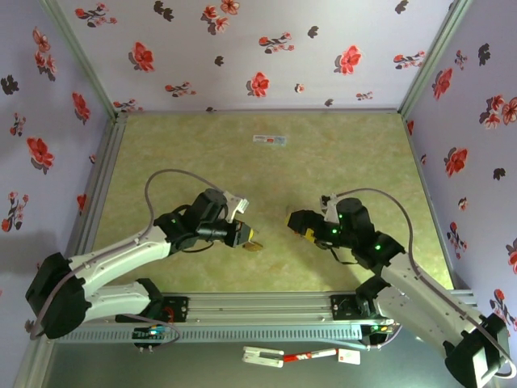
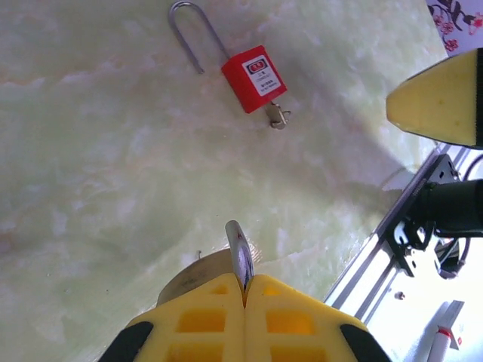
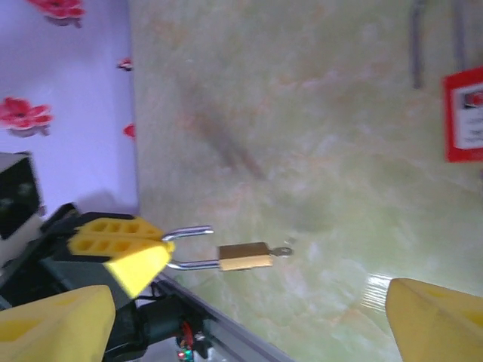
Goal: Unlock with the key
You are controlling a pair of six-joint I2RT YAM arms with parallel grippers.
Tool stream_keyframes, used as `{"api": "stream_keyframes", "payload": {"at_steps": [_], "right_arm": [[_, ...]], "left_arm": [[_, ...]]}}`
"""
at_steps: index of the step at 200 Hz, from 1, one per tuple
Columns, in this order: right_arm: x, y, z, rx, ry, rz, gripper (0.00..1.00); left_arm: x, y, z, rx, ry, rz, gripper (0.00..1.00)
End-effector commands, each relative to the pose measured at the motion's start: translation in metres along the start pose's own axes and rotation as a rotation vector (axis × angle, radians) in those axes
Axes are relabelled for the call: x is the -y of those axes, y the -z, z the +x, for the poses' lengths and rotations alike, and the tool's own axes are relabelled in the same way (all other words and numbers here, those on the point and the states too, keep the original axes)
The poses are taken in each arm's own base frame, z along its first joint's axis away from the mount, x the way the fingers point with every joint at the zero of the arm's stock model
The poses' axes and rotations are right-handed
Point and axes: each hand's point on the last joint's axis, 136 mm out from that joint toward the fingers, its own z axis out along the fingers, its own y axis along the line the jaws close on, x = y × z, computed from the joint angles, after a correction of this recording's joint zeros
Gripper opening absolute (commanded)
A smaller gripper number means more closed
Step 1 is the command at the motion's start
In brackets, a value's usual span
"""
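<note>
Held: brass padlock (image 3: 245, 256), key (image 3: 283, 251) seated
My left gripper (image 3: 162, 245) clamps its shackle (image 3: 190, 229), lower centre of the right wrist view; my right gripper (image 3: 249, 302) gapes wide, empty. Risk: padlock may swivel on the thin shackle when I twist

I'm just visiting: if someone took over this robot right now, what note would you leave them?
Left fingers: shut on the shackle of the brass padlock.
Right fingers: open, empty, facing it.
Key sits in the brass padlock; one shackle leg looks free, so probably unlocked.
Red padlock lies apart on the table.
Left: confirm release, set lock down.
</note>
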Motion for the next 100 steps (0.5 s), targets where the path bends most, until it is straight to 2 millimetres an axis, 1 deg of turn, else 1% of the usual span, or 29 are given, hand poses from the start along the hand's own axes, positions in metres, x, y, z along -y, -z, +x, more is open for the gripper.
{"api": "stream_keyframes", "payload": {"at_steps": [1,9,20,31,51,75,100], "right_arm": [[-0.035,-0.002,0.011,-0.044,0.172,-0.154,0.86],[-0.037,-0.003,0.018,-0.065,0.226,-0.155,0.84],[-0.033,-0.005,0.024,-0.084,0.282,-0.135,0.82],[-0.029,-0.006,0.027,-0.097,0.329,-0.119,0.77],[-0.021,-0.008,0.029,-0.107,0.387,-0.088,0.70],[-0.019,-0.007,0.030,-0.107,0.452,-0.089,0.69],[-0.019,-0.010,0.032,-0.108,0.500,-0.105,0.67]], "left_arm": [[0.037,0.014,-0.028,0.067,-0.138,0.137,0.00],[0.045,0.014,-0.031,0.060,-0.169,0.166,0.00],[0.054,0.013,-0.034,0.047,-0.203,0.207,0.00],[0.063,0.011,-0.037,0.035,-0.234,0.248,0.00],[0.072,0.010,-0.041,0.023,-0.277,0.289,0.00],[0.083,0.011,-0.045,0.031,-0.314,0.341,0.00],[0.086,0.013,-0.046,0.040,-0.336,0.355,0.00]]}}
